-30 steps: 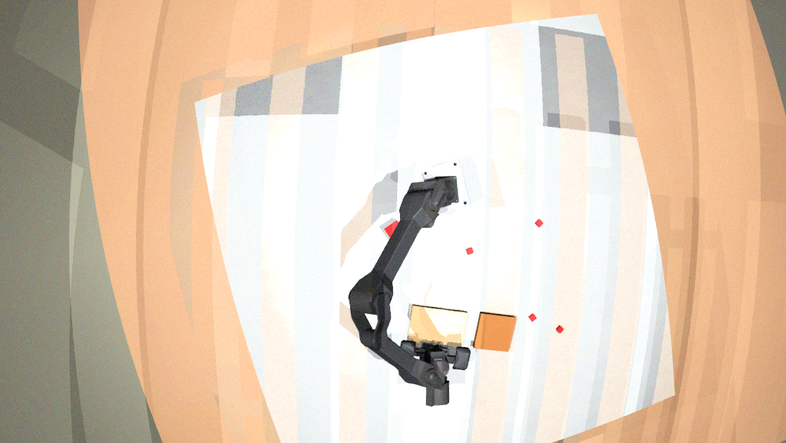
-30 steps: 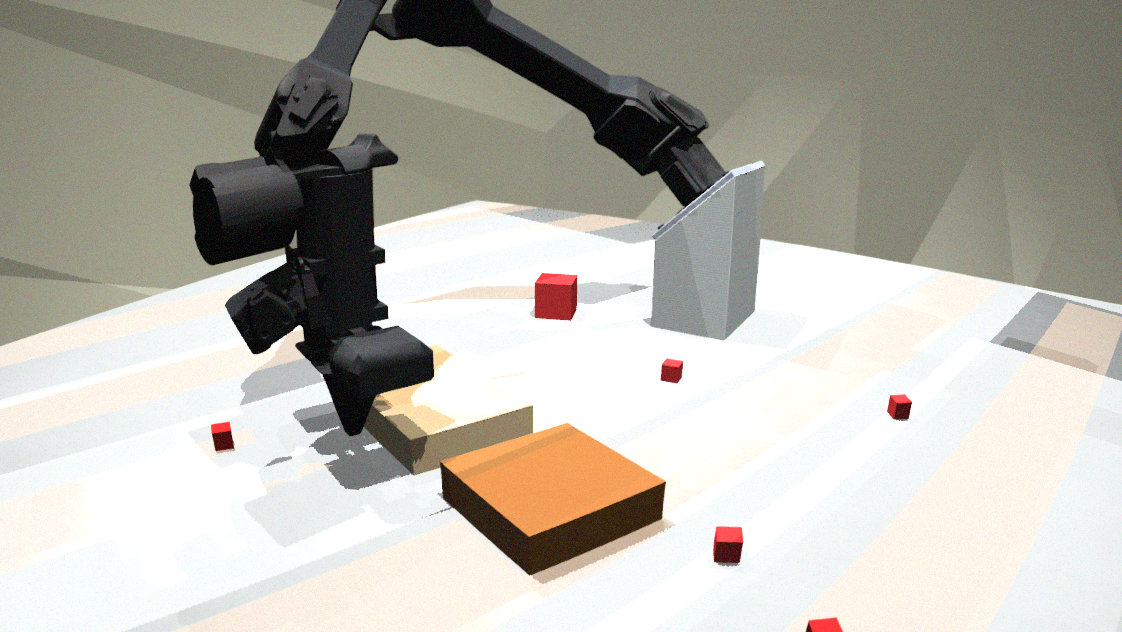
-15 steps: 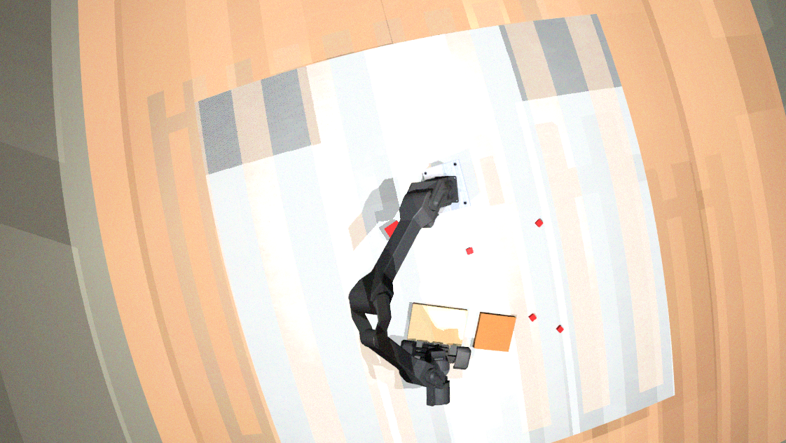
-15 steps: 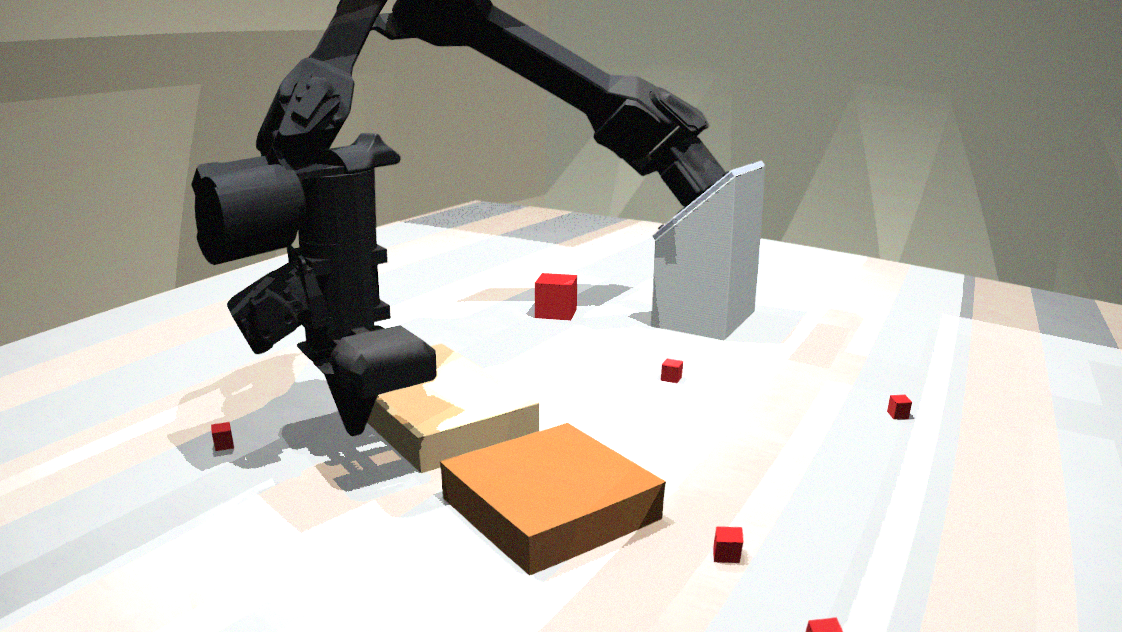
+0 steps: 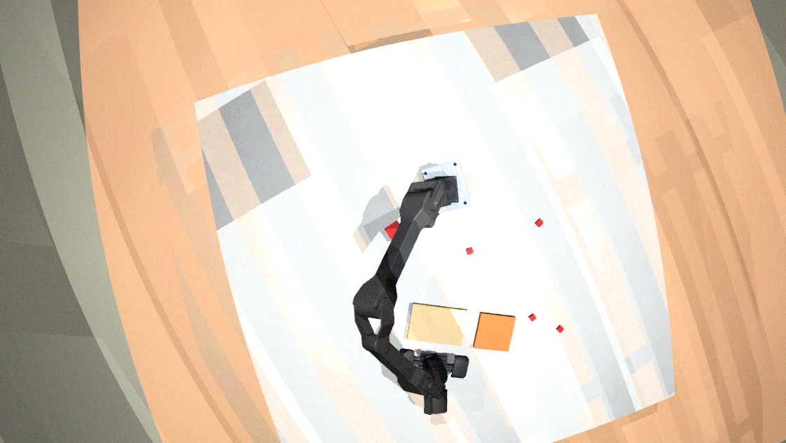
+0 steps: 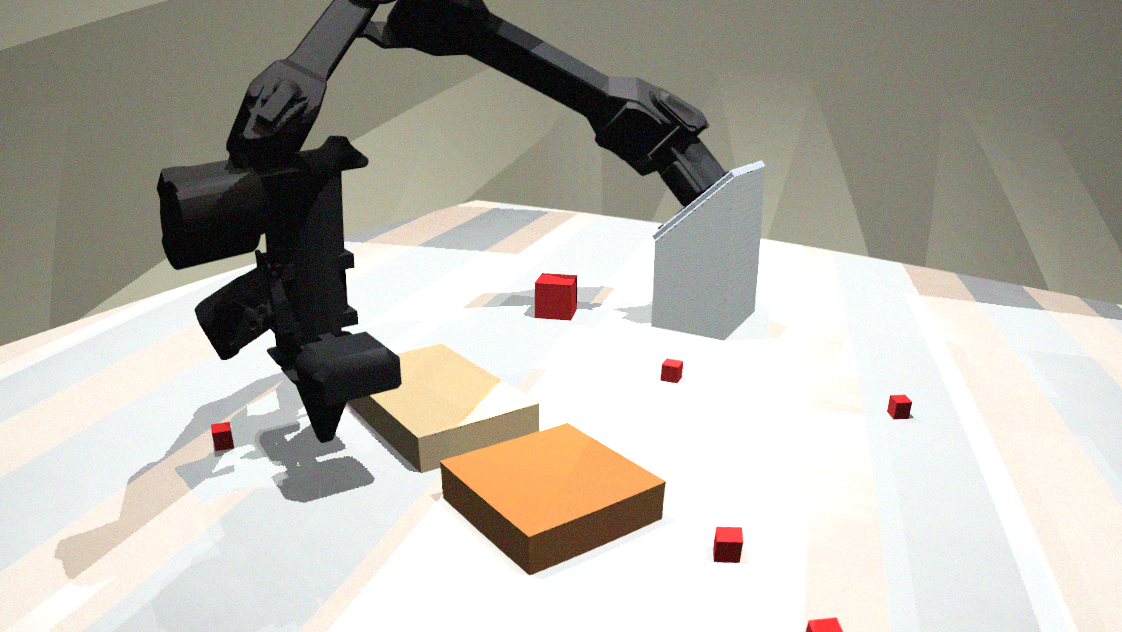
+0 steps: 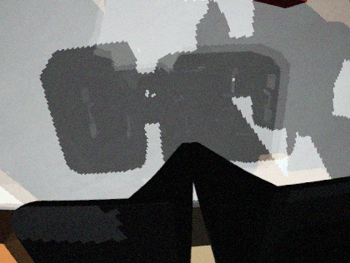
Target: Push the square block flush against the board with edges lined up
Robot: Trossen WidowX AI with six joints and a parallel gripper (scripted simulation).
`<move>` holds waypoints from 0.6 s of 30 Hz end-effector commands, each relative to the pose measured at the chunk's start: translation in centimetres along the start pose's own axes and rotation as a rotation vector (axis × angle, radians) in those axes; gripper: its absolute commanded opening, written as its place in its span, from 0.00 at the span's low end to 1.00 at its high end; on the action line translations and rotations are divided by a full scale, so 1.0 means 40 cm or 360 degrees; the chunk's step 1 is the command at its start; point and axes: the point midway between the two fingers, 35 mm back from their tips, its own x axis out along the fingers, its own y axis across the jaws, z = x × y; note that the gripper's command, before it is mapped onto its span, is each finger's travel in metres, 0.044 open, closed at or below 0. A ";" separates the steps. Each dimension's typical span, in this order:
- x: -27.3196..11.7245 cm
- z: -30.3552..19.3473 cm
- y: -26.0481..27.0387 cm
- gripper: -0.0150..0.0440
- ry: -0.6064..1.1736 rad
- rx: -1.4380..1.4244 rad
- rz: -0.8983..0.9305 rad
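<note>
The orange square block [image 5: 494, 331] [image 6: 553, 477] [image 7: 7, 255] lies flat on the table. The longer tan board [image 5: 437, 324] [image 6: 443, 392] [image 7: 202, 255] lies flat beside it. A narrow gap separates one block side from the board's short end; these two faces look roughly parallel, and the long sides look nearly in line. My gripper [image 6: 325, 436] [image 7: 189, 151] is shut and empty, pointing down low over the table. It is just beyond the board's long side that faces away from the arm's base. In the top view the hand hides its fingertips.
A larger red cube [image 5: 391, 230] [image 6: 555, 296] stands near the arm's base [image 5: 464, 195] [image 6: 698, 274]. Small red cubes stand around, one [image 5: 532, 317] [image 6: 727, 544] right of the block, another [image 6: 222, 436] [image 7: 283, 2] beyond the gripper.
</note>
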 end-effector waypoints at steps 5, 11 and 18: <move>-0.003 0.033 -0.001 0.25 -0.0004 -0.0001 0.0009; -0.109 0.029 -0.001 0.25 -0.0002 0.0000 0.0011; -0.140 0.028 -0.002 0.25 -0.0002 -0.0001 0.0013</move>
